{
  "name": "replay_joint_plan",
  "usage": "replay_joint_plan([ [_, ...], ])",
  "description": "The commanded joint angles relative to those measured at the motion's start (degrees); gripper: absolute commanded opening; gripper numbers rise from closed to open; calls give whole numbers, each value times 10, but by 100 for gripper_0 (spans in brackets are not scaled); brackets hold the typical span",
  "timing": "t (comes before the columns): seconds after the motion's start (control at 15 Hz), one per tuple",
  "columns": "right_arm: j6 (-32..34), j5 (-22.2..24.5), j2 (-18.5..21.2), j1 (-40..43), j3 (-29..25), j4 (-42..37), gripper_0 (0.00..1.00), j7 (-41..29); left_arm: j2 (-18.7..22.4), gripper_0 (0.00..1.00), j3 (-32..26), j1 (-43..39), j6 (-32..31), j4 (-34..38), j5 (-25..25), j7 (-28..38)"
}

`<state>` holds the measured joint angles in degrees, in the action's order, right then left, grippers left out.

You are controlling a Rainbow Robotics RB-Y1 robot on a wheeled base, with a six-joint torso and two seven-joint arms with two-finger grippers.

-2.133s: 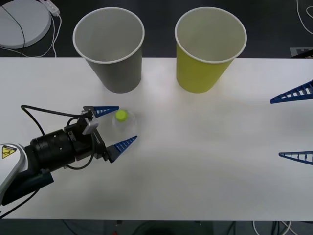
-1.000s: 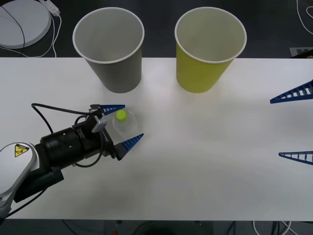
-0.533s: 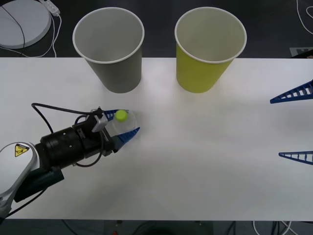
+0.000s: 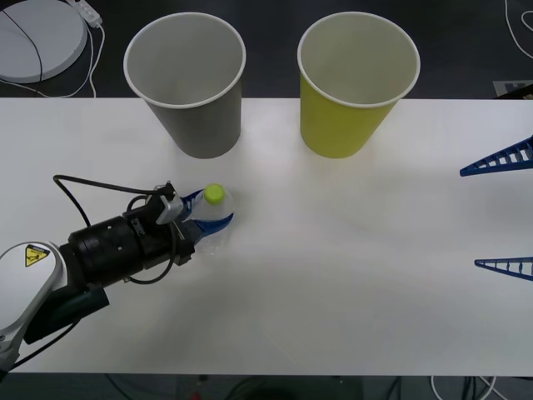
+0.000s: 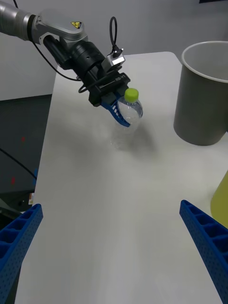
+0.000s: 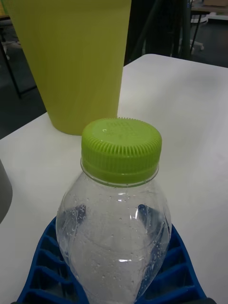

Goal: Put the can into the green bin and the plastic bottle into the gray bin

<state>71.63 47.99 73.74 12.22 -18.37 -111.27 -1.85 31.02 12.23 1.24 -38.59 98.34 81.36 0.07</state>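
Observation:
The clear plastic bottle [image 4: 211, 215] with a lime-green cap stands on the white table, left of centre, in front of the gray bin [image 4: 189, 83]. My left gripper [image 4: 205, 213] is shut on the plastic bottle, its blue fingers [image 6: 183, 273] pressed against both sides of the body [image 6: 114, 242]. In the right wrist view the plastic bottle [image 5: 127, 114] leans slightly in that grip, near the gray bin [image 5: 205, 95]. The green bin [image 4: 354, 83] stands to the right of the gray one. My right gripper [image 4: 500, 211] hangs open at the table's right edge. No can is visible.
Both bins stand at the table's [image 4: 333, 275] far edge, open side up. A round white disc [image 4: 37, 37] with a cable lies on the dark floor beyond the far left corner. A black cable [image 4: 83, 187] loops off the left wrist.
My left gripper moved forward around the plastic bottle and closed on it. The bottle has shifted slightly and now tilts a little. The right arm has not moved.

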Motion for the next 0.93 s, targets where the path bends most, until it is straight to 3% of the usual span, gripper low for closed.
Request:
replay_joint_plan([
  [0.07, 0, 0, 0, 0, 0, 0, 100, 0, 1, 0, 0, 0, -1, 1, -6, 0],
  [0.93, 0, 0, 0, 0, 0, 0, 100, 0, 59, 0, -44, -2, -38, 40, -20, 74],
])
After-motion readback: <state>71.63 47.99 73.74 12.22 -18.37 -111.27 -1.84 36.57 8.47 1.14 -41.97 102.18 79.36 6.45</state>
